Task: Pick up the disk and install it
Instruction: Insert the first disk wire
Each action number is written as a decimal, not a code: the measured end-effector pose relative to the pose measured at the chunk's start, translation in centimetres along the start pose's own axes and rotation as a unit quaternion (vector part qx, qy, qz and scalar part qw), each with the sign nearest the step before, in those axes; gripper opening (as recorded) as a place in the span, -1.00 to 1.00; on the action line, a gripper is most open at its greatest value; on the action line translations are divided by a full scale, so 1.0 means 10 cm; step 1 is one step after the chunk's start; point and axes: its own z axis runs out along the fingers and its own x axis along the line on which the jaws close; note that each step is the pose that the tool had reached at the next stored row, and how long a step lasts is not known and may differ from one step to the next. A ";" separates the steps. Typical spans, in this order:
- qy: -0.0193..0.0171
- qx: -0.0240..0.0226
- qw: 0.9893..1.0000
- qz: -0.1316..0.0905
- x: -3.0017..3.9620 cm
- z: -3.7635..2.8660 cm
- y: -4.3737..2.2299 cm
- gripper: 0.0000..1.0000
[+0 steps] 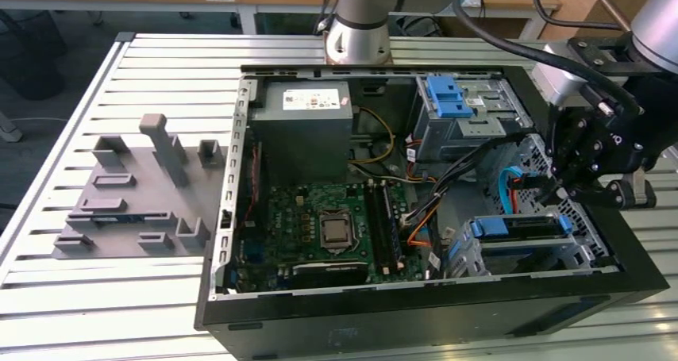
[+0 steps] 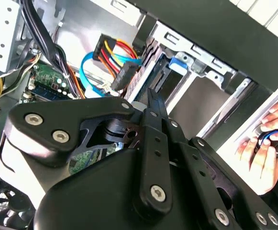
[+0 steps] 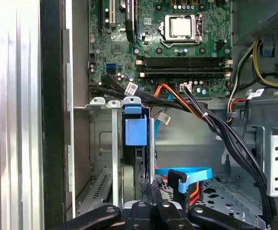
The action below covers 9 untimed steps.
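Observation:
The disk [image 1: 517, 228] sits in the lower drive cage of the open computer case [image 1: 424, 317], at the exterior view's right, with blue rails along its edges. In the first wrist view the disk [image 3: 134, 130] is edge-on in the cage with its blue tab facing out. The second wrist view has the blue tab of the disk [image 2: 177, 63] behind the fingers. My gripper [image 1: 553, 193] hovers just above the cage, slightly toward the case's right wall. Its black fingertips [image 3: 150, 190] are pressed together with nothing between them.
Black, orange and blue cables [image 3: 191, 108] cross beside the cage. A second blue-latched bay [image 1: 450, 99] sits at the case's far right corner. The motherboard [image 1: 329, 226] fills the case's middle. A grey fixture [image 1: 138, 194] stands on the slatted table. A person's hand [image 2: 263, 148] rests outside the case wall.

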 end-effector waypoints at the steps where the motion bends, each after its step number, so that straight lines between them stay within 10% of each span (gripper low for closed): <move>1: 0.000 0.000 1.000 0.000 -0.006 0.000 -0.013 -0.79; 9: 0.000 0.000 1.000 0.000 -0.078 0.002 -0.053 -0.79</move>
